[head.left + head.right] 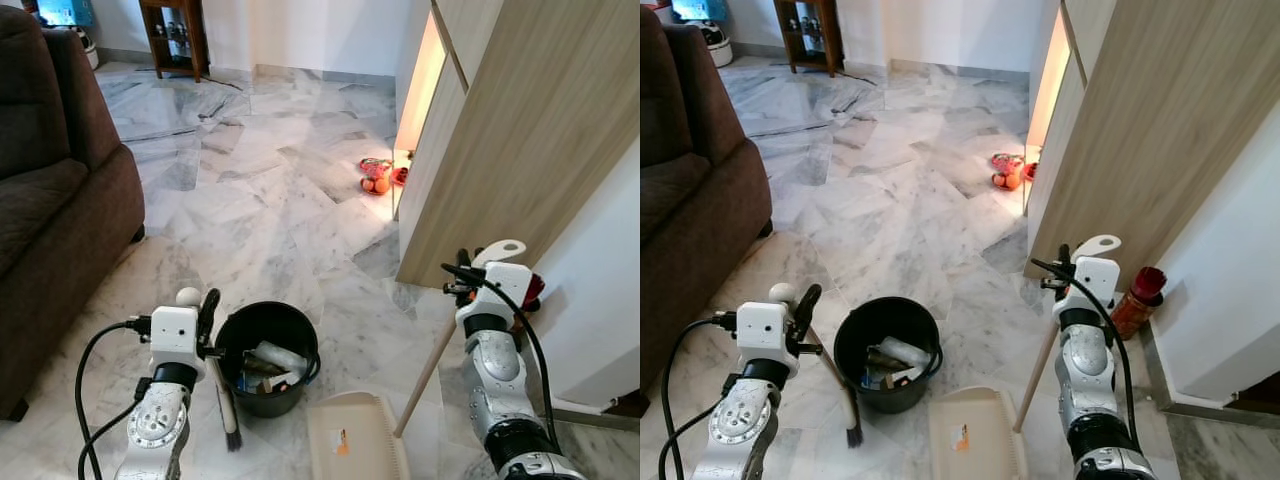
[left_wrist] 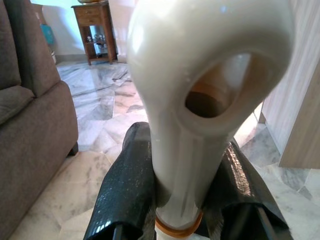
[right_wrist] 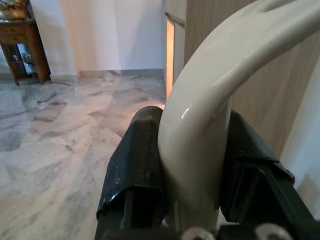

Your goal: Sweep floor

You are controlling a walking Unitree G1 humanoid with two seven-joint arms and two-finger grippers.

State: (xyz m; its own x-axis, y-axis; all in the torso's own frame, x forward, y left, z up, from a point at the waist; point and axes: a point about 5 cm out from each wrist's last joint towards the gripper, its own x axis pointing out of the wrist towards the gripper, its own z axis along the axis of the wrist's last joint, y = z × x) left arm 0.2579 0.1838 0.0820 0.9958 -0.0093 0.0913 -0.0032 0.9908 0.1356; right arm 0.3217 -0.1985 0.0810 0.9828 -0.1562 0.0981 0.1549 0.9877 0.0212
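nearest me, my left gripper [image 1: 207,318] is clamped on the broom [image 1: 228,405] handle, bristles on the floor [image 1: 260,200] beside the black bin [image 1: 268,357]. my right gripper [image 1: 468,277] is clamped on the dustpan [image 1: 358,437] handle. a careless swing could tip the bin; beyond, fruit [image 1: 377,176] by the lit cabinet opening could get snagged.

Marble floor [image 1: 270,190] spreads across the frame: black bucket [image 1: 268,355] low centre, cream dustpan [image 1: 355,438] at the bottom edge, brown sofa [image 1: 55,200] left, oranges upper right.
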